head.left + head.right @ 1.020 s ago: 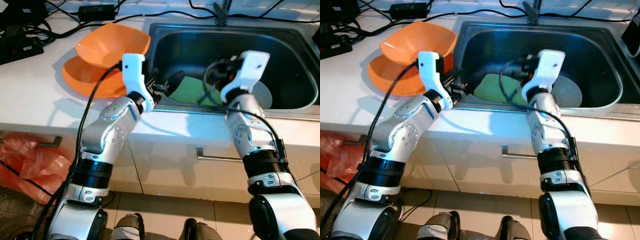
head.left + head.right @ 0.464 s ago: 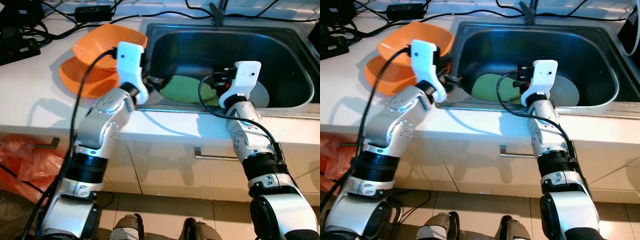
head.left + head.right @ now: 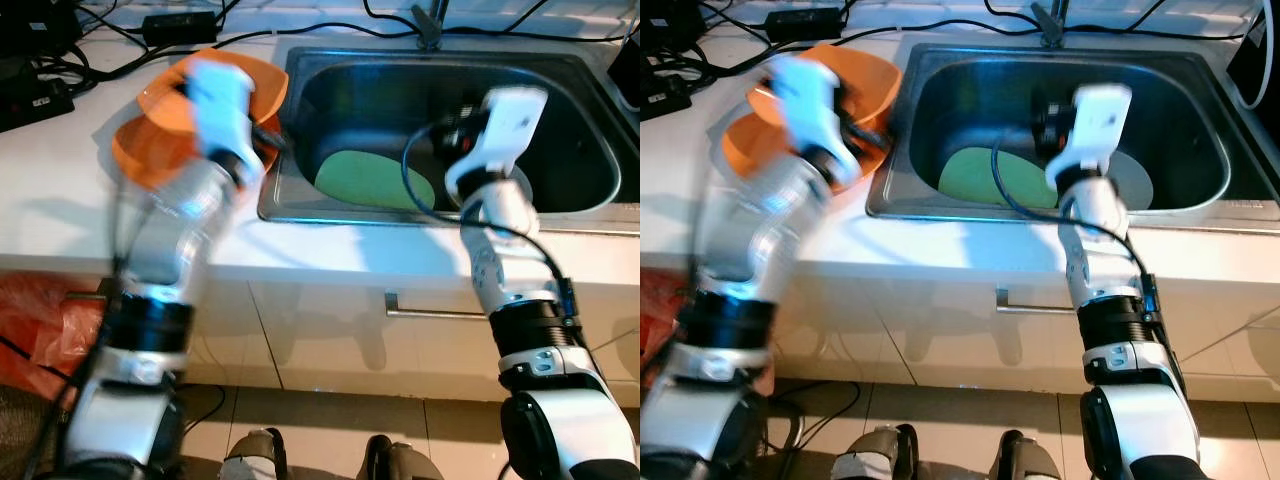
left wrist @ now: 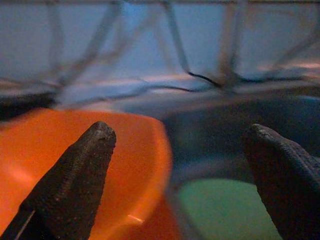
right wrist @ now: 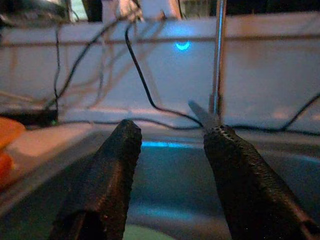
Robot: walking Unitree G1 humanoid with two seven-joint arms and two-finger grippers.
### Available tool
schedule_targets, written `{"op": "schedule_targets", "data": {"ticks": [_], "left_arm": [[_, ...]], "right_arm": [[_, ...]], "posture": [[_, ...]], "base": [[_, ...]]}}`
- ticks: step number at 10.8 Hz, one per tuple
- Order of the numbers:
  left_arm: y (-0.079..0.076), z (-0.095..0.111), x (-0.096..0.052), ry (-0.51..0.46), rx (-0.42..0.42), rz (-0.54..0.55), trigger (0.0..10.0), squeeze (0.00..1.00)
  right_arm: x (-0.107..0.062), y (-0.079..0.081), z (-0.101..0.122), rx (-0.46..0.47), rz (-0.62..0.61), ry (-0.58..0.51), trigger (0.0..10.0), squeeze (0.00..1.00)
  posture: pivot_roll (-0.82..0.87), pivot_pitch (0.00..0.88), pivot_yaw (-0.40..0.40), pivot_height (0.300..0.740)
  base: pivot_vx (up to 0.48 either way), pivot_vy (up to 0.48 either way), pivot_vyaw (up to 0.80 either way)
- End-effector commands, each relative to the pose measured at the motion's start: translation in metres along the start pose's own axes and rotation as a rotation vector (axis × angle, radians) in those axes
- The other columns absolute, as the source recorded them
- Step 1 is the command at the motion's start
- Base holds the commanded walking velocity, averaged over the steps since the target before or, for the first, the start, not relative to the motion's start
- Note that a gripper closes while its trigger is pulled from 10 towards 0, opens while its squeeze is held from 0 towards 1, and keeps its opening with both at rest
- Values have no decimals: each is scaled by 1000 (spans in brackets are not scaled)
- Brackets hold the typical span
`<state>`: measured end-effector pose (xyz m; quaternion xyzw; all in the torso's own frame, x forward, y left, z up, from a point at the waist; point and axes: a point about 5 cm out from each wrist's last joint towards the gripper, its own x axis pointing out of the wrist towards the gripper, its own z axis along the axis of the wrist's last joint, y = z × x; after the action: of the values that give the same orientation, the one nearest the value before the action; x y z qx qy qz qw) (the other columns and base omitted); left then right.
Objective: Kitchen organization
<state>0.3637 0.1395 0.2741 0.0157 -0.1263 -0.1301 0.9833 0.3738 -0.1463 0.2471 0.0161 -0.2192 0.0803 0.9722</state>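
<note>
Sink: stainless steel sink basin (image 3: 590, 150) fills the upper right of the head views.
Bowl: orange plastic bowl stacked on an orange plate on the white countertop (image 3: 60, 180), upper left, beside the sink rim.
Plates: round green plate (image 3: 372, 180) and grey plate (image 3: 1132, 180) lie on the sink floor.
Left gripper (image 4: 180, 175): blurred, at the bowl's rim, fingers spread wide, empty.
Right gripper (image 5: 172, 165): above the sink, fingers apart, empty.
Advice: steady the left arm before closing on the bowl rim.
</note>
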Motion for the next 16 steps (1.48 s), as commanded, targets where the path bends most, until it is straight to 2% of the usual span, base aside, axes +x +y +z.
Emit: {"op": "schedule_targets", "data": {"ticks": [1,3,4,5,7,9,10,11,14,16], "left_arm": [[19,12,1,-44,52,94,10000,0],[44,15,0,-34,96,194,10000,0],[65,13,-4,1,92,295,10000,0],[78,7,-5,50,58,365,10000,0],[88,-8,-3,146,-15,418,10000,0],[92,-11,0,169,-59,432,10000,0],[97,-12,5,206,-163,453,10000,0],[99,-14,8,229,-216,462,10000,0],[100,-21,13,309,-354,459,10000,0],[95,-28,16,381,-491,432,10000,0]], "right_arm": [[0,3,7,21,15,-8,10000,1000],[-4,9,12,59,52,-20,10000,1000],[-10,15,16,90,112,-26,10000,0],[-15,17,16,99,136,-17,10000,0],[-22,25,23,130,196,-18,10000,0],[-28,34,28,144,252,-19,10000,0],[-35,45,32,157,305,-14,10000,0],[-37,48,33,164,312,-9,10000,0],[-40,53,36,179,317,-2,10000,0],[-42,53,39,181,313,0,10000,0]], "posture": [[150,141,24,740],[153,140,26,740],[154,139,30,740],[154,138,31,740],[145,140,37,740],[141,143,40,740],[135,147,45,740],[133,149,47,740],[128,153,53,740],[130,157,61,740]], "base": [[0,0,0],[0,0,0],[0,0,0],[0,0,0],[0,0,0],[0,0,0],[0,0,0],[0,0,0],[0,0,0],[0,0,0]]}}
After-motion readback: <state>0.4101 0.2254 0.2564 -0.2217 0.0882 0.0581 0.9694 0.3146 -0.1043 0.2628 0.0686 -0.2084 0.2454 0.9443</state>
